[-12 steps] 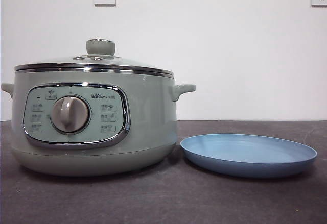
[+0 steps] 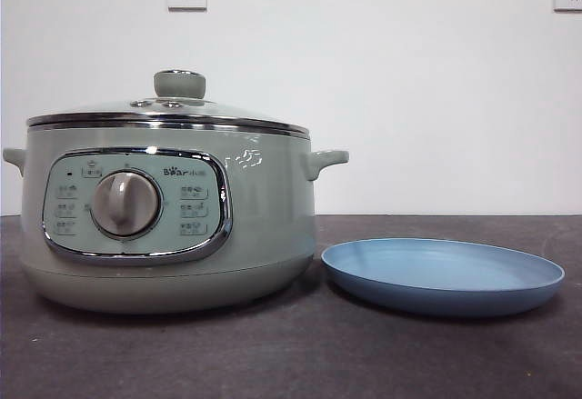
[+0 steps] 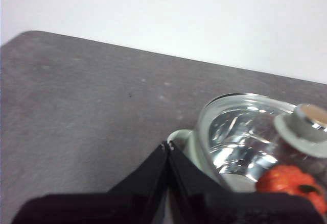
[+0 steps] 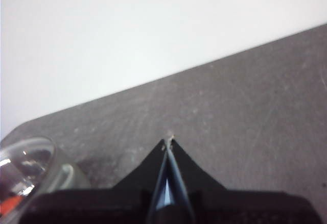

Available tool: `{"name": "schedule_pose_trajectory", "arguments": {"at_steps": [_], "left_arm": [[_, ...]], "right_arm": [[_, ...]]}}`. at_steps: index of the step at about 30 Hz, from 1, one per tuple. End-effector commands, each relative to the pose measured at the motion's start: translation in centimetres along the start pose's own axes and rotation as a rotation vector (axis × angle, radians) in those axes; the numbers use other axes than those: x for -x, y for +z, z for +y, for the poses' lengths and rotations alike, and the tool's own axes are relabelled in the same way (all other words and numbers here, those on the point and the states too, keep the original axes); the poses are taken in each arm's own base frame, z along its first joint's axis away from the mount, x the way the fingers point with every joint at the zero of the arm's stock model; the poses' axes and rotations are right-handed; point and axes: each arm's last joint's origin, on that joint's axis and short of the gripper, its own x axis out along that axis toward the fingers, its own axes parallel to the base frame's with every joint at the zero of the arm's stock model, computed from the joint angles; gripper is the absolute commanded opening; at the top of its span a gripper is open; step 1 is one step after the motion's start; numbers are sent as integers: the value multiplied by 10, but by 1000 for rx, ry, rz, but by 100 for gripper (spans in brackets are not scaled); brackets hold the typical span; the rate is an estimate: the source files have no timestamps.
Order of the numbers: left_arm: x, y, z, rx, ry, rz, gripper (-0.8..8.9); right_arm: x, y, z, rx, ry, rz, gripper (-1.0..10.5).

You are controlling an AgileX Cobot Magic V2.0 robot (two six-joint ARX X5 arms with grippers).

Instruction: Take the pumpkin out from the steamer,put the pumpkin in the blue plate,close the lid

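Steamer point(image 2: 168, 226) sits on the dark desk point(image 2: 291, 354) with the glass lid point(image 2: 168, 108) on it, and the blue plate point(image 2: 443, 276) lies bare just beside it, on the side away from the dial. Pumpkin point(image 3: 291, 183) is inside the pot, showing orange through the glass in the left wrist view. Left hand point(image 3: 167, 145) hangs near the steamer's side handle point(image 3: 179, 137) with its jaws pressed together on nothing, and the right hand point(image 4: 167, 141) is likewise closed up and empty over bare desk, neither showing in the front view.
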Motion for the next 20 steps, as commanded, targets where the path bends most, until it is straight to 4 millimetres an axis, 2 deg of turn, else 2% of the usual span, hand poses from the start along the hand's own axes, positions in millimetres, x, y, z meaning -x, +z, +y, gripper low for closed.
{"name": "schedule_pose_trajectory", "arguments": {"at_steps": [1,7,15,18,20], "left_arm": [[-8,18,-6,-1,-49,30,-8],[-24,56,-18,-4,-177,75,-8],[-47,93,-32,-56,-346,217,-8],[-55,101,-35,-66,-379,269,-3],[-59,105,-37,-77,-386,284,6]], "right_arm": [[-2,18,6,-9,8,-8,-16],[-16,56,20,48,69,29,-16],[-50,94,36,144,244,271,-15],[-64,101,39,148,314,354,51],[-73,103,39,138,321,380,177]]}}
